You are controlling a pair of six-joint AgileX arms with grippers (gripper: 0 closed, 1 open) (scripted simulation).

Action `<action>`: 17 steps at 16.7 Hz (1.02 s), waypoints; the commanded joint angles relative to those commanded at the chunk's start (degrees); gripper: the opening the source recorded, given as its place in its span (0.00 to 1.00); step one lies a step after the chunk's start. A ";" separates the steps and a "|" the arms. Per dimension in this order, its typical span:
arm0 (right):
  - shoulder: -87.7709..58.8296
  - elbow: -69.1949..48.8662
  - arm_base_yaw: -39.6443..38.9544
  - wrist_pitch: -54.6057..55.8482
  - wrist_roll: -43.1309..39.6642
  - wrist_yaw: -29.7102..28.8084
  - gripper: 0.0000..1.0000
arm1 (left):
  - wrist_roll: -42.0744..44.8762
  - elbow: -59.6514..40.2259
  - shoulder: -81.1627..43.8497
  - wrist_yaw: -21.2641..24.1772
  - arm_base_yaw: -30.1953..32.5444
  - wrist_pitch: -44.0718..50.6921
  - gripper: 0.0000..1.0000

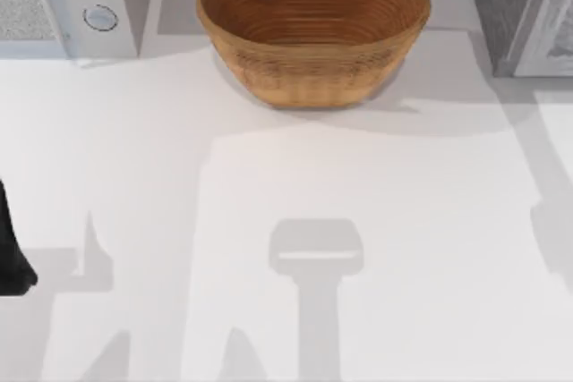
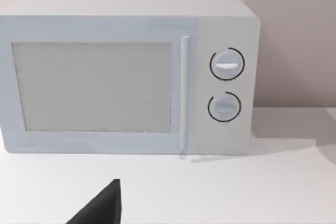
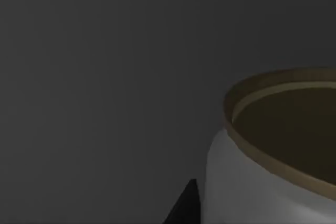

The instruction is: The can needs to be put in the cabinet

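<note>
White table [image 1: 269, 221] takes up most of the top view, crossed by grey arm shadows. Microwave [image 1: 67, 2] sits at roughly 10 o'clock, in the far left corner; the left wrist view looks at its front [image 2: 126, 72] squarely: mesh door window, vertical handle, two round dials [image 2: 227, 64] stacked one above the other beside the handle. Grey cabinet [image 1: 524, 11] is at about 2 o'clock, in the far right corner, cut off by the frame edge. Woven basket [image 1: 313, 24] stands at 12 o'clock between microwave and cabinet, upright, touching neither. Left arm [image 1: 11, 252] is a dark shape at 9 o'clock on the table's left edge; one dark fingertip [image 2: 102, 205] of the left gripper pokes into the left wrist view above bare tabletop, in front of the microwave. Can't tell how far that pincer is open, and nothing is seen in it. Right wrist view is dim: the can [image 3: 273, 166] sits very close to the camera, pale side, dull gold rim and top, against a flat dark grey surface. A dark fingertip [image 3: 184, 208] shows just beside the can's side; can't tell whether it touches or grips, or how wide that pincer stands.
</note>
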State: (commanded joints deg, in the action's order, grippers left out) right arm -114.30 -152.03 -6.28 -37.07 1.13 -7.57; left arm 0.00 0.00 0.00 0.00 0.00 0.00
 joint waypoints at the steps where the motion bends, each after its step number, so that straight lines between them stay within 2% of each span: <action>1: -1.98 -2.48 0.25 -0.67 -0.06 0.23 0.00 | 0.00 0.00 0.00 0.00 0.00 0.00 1.00; 8: -5.33 -6.39 0.72 -1.79 -0.19 0.62 0.00 | 0.00 0.00 0.00 0.00 0.00 0.00 1.00; 17: -5.33 -6.39 0.72 -1.79 -0.19 0.62 0.68 | 0.00 0.00 0.00 0.00 0.00 0.00 1.00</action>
State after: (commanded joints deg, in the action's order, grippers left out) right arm -119.63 -158.42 -5.56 -38.86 0.94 -6.95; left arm 0.00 0.00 0.00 0.00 0.00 0.00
